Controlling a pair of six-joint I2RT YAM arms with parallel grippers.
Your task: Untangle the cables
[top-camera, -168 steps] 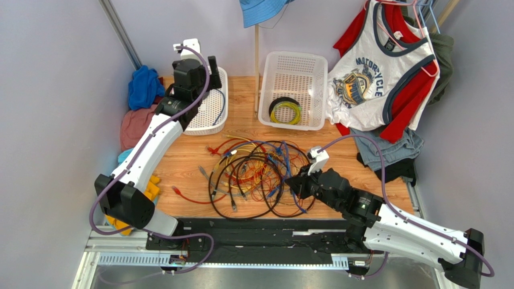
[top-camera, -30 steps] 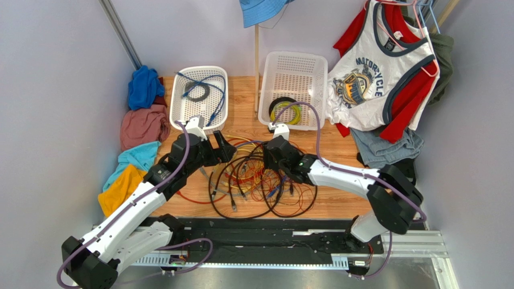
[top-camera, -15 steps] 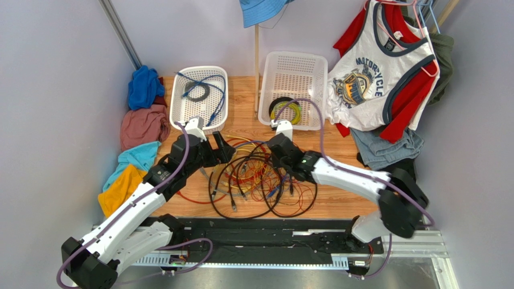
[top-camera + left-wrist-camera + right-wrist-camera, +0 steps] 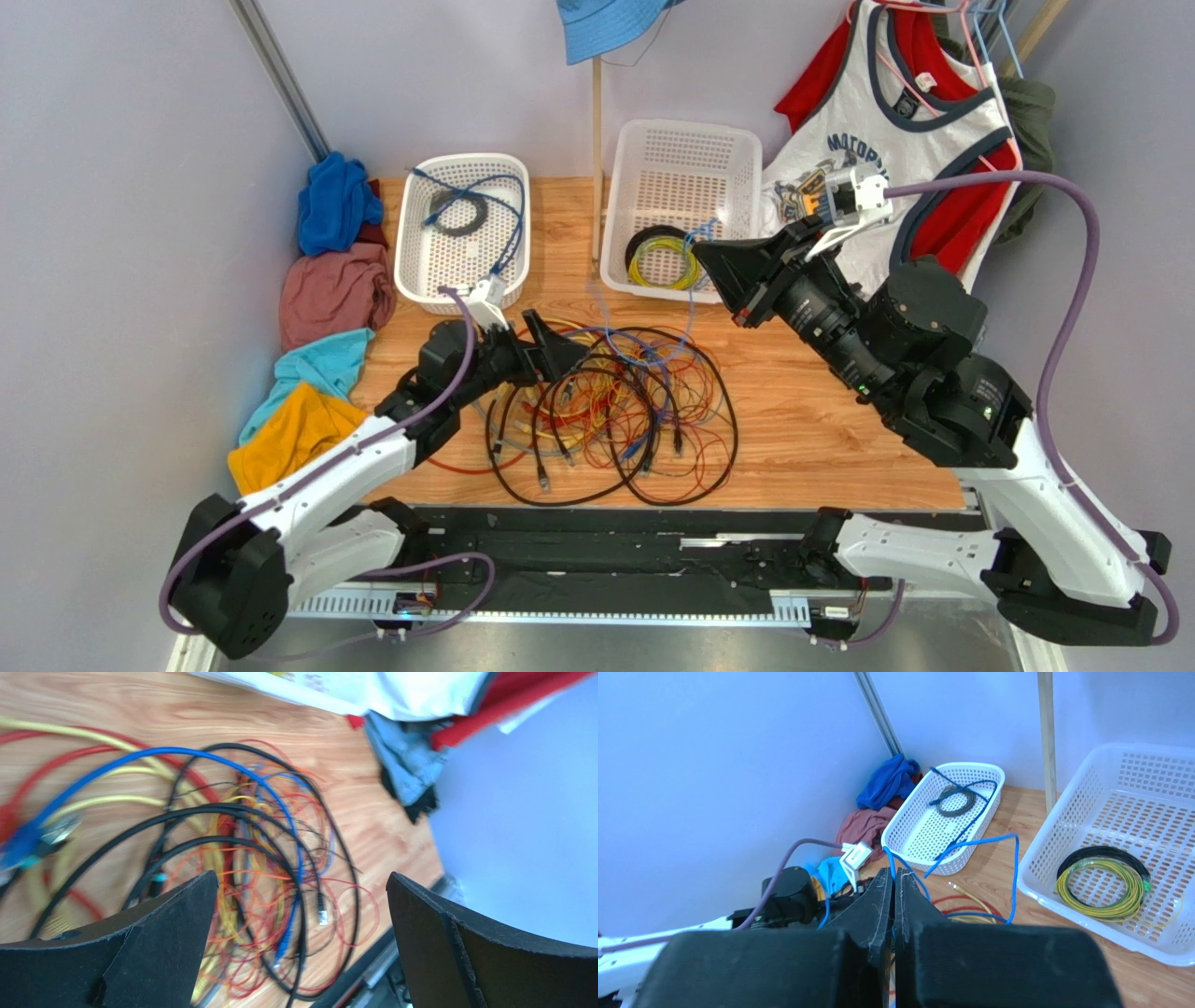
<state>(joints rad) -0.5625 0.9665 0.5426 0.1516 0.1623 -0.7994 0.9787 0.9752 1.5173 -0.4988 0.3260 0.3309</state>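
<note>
The cables [image 4: 603, 413] lay in a tangled heap of black, red, orange, yellow and blue loops on the middle of the wooden desk [image 4: 786, 420], in front of 2 white baskets. 1 blue cable [image 4: 1014, 875] rose out of the heap in a slack arc to the right hand [image 4: 706, 256], whose fingers were closed tightly on it above the near rim of the right basket [image 4: 624, 182]. The left hand [image 4: 550, 343] sat low over the far left edge of the heap with its fingers [image 4: 161, 945] spread wide and nothing between them. The right basket held a neat yellow-green and black coil [image 4: 662, 259]. The left basket [image 4: 421, 266] held a small black ring coil [image 4: 952, 799] and a loose blue wire. Bunched cloths [image 4: 330, 287] lay along the left wall, and a printed shirt [image 4: 856, 105] hung at the right behind the right arm.
</note>
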